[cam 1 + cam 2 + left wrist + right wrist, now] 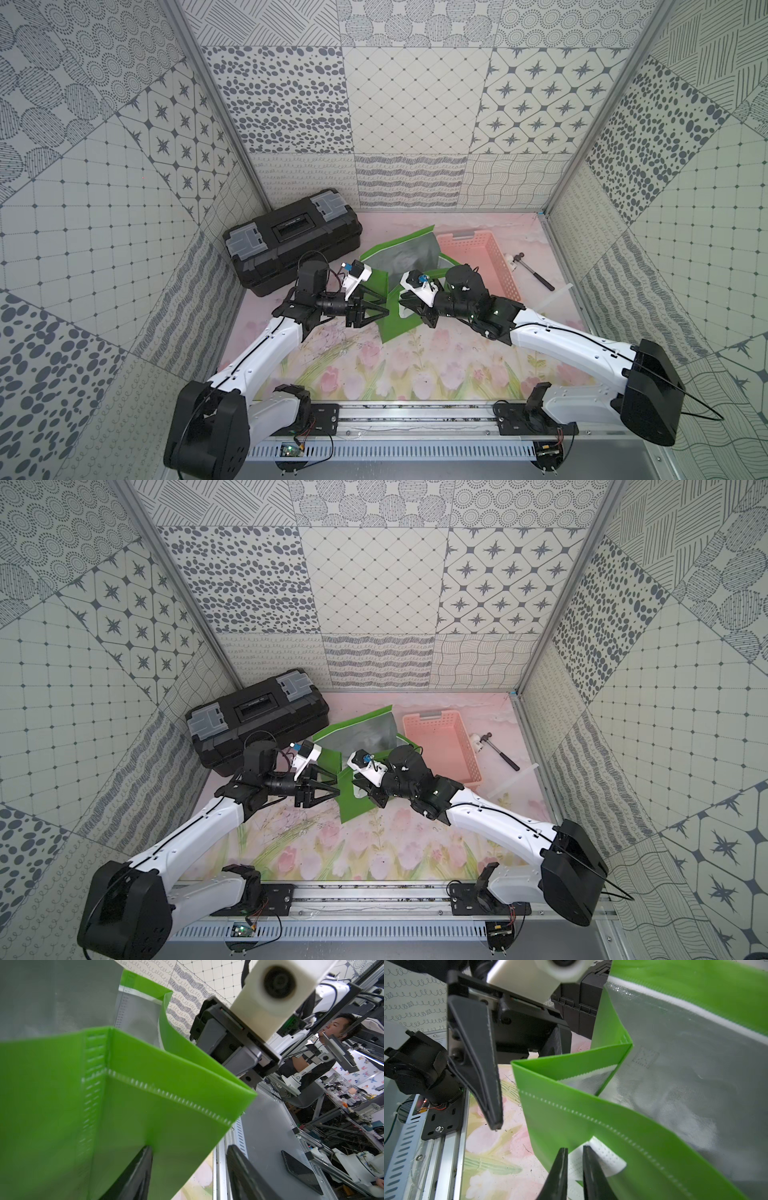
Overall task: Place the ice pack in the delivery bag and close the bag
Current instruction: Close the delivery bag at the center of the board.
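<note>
Delivery bag [405, 255]: stands open on the floral surface [374, 374], between the black toolbox [291, 245] and the pink basket [478, 257], just beside both.
Bag look: bright green fabric, silver foil lining, white dashed stitching below the rim; the near wall is creased into a sharp fold.
Both top views: the two arms meet at the bag's near wall from opposite sides; a hammer [536, 274] lies beyond the basket.
Right wrist view only: white strap handle [604, 1159] on the outside of the green wall; a stitched square [644, 1057] pressed into the foil.
Left wrist view only: outside the cell, a person [336, 1028] and a dark phone [301, 1169] on a grey bench.
Labels: any print on the toolbox lid is too small to read.
Left gripper [384, 308]: fingers spread wide; one tip is against the green wall, the other stands clear of it.
Right gripper [575, 1149]: fingers drawn close together, pinching the white strap handle.
</note>
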`<act>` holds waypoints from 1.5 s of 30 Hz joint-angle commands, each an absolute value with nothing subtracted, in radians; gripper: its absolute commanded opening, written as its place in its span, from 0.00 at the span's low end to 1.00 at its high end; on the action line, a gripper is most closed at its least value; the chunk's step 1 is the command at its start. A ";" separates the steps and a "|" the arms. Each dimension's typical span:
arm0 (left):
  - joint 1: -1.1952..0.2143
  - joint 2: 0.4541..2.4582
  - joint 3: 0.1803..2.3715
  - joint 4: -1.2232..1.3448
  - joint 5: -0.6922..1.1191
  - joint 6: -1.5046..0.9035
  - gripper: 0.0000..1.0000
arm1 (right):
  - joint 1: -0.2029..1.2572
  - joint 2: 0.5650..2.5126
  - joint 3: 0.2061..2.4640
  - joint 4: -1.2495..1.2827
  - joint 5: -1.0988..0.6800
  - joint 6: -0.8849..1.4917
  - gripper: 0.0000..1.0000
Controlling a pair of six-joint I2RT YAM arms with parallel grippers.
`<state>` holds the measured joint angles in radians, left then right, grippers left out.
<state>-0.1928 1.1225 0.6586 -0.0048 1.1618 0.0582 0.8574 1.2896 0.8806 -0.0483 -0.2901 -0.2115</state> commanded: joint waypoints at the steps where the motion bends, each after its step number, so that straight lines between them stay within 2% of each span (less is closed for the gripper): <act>1: -0.144 1.035 0.679 -0.031 1.128 0.052 0.63 | 0.848 1.292 0.894 -0.031 -0.297 -0.233 0.19; 7: -0.006 0.989 0.690 -0.094 1.136 0.122 0.69 | 0.844 1.301 0.906 -0.045 -0.314 -0.247 0.19; 13: 0.106 1.096 0.771 0.000 1.221 0.115 0.74 | 0.844 1.320 0.927 -0.058 -0.323 -0.260 0.20; 21: 0.109 1.312 0.909 0.036 1.346 0.150 0.78 | 0.843 1.341 0.952 -0.064 -0.318 -0.268 0.20; 26: 0.121 1.313 0.927 -0.033 1.312 0.255 0.78 | 0.841 1.348 0.961 -0.072 -0.310 -0.271 0.20; 33: 0.193 1.335 0.966 -0.091 1.352 0.310 0.80 | 0.840 1.361 0.971 -0.074 -0.309 -0.276 0.20; 37: 0.169 1.401 0.999 -0.081 1.421 0.302 0.82 | 0.838 1.380 0.987 -0.075 -0.320 -0.282 0.20; 45: 0.080 1.464 1.010 -0.150 1.433 0.365 0.83 | 0.838 1.416 1.020 -0.067 -0.338 -0.275 0.20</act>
